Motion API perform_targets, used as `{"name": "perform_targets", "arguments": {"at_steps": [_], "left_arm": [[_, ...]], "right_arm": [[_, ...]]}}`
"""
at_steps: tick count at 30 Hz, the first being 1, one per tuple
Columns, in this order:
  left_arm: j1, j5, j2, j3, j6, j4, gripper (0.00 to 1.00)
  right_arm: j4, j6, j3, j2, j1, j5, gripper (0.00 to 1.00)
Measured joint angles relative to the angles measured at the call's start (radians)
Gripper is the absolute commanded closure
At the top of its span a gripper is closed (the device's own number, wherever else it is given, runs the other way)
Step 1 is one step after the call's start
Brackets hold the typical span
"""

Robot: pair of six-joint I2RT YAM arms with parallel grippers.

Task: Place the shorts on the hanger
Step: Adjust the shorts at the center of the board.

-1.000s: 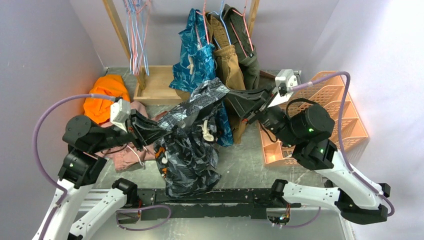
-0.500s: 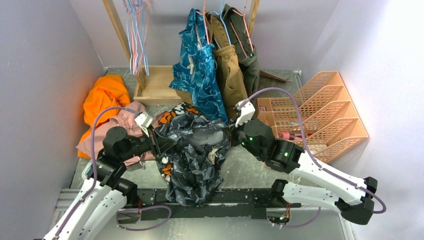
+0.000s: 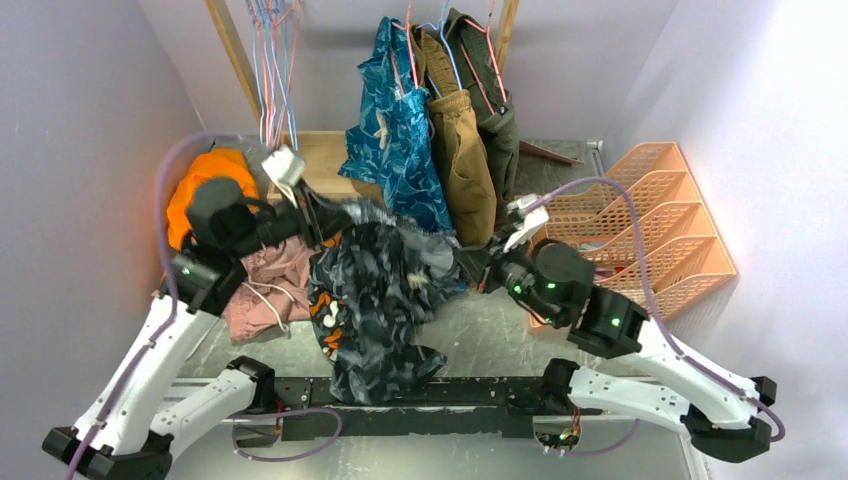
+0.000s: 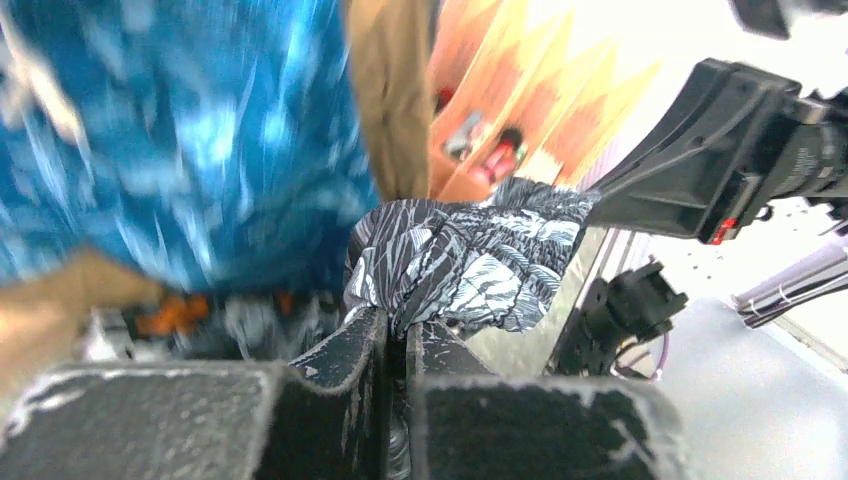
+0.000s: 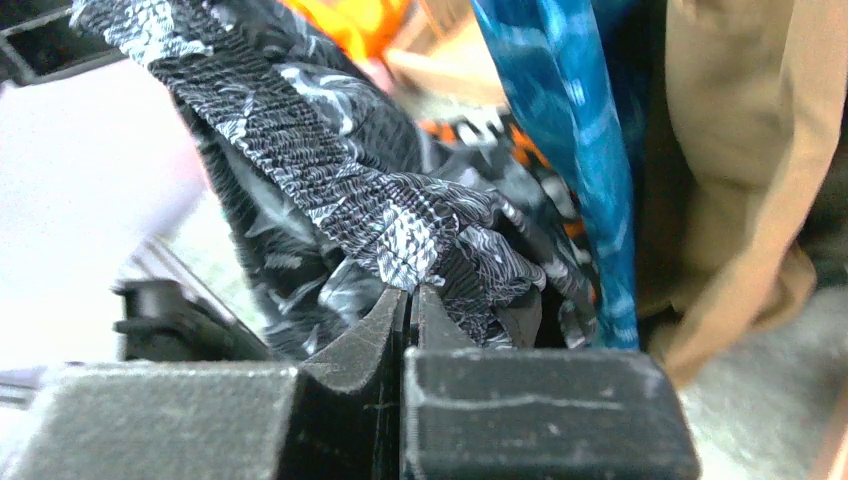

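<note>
The shorts (image 3: pixel 385 275), dark with a grey-white leaf print, are held between both grippers and sag down toward the table's front. My left gripper (image 3: pixel 335 215) is shut on the waist's left end. In the left wrist view the left gripper (image 4: pixel 398 325) pinches the printed cloth of the shorts (image 4: pixel 470 265). My right gripper (image 3: pixel 470 268) is shut on the waist's right end. In the right wrist view the right gripper (image 5: pixel 410 300) clamps the ribbed waistband of the shorts (image 5: pixel 390 225). A light-blue wire hanger (image 3: pixel 285 95) hangs among pink ones at the rack's left end.
Teal-blue shorts (image 3: pixel 395 130), tan shorts (image 3: pixel 465 150) and a dark green garment (image 3: pixel 497 105) hang on the rack behind. Orange (image 3: pixel 205 180) and pink (image 3: pixel 270 280) clothes lie at the left. A wooden tray (image 3: pixel 320 165) is at the back, an orange file rack (image 3: pixel 650 220) at the right.
The arms dropped and came together with the shorts bunched. The left gripper has since moved back while the right gripper stays lower.
</note>
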Motion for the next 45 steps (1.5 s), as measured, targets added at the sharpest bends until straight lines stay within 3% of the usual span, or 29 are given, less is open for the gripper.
{"name": "perform_targets", "arguments": {"at_steps": [5, 7, 10, 17, 22, 28, 29, 34, 37, 45], "left_arm": [[-0.002, 0.111, 0.130, 0.425, 0.079, -0.038, 0.93], [-0.008, 0.164, 0.129, 0.513, 0.090, -0.031, 0.93], [-0.016, 0.238, 0.071, 0.528, 0.083, 0.013, 0.93], [-0.018, 0.330, -0.102, 0.327, 0.013, 0.169, 0.90], [-0.018, 0.300, -0.137, 0.021, -0.060, 0.263, 0.92], [-0.018, 0.193, -0.026, -0.283, -0.155, 0.327, 0.90], [-0.018, 0.161, -0.007, -0.308, -0.165, 0.323, 0.86], [-0.018, -0.004, 0.052, -0.312, -0.185, 0.255, 0.48], [-0.018, -0.082, 0.068, -0.290, -0.199, 0.185, 0.02], [-0.018, -0.216, -0.078, -0.280, -0.255, -0.022, 0.01]], "right_arm": [[0.041, -0.050, 0.208, -0.027, 0.000, -0.063, 1.00], [0.066, -0.076, 0.289, -0.044, 0.000, -0.098, 1.00], [0.076, -0.105, 0.381, -0.064, 0.000, -0.163, 1.00], [0.098, -0.114, 0.364, -0.132, 0.000, -0.243, 1.00], [0.078, -0.080, 0.225, -0.147, 0.000, -0.144, 1.00], [0.034, 0.008, 0.027, -0.122, -0.002, 0.026, 1.00], [0.026, 0.028, -0.006, -0.114, -0.002, 0.058, 1.00], [-0.019, 0.119, -0.124, -0.085, -0.003, 0.150, 1.00], [-0.023, 0.158, -0.161, -0.086, -0.003, 0.166, 1.00], [0.012, 0.194, -0.184, -0.073, -0.003, 0.172, 1.00]]}}
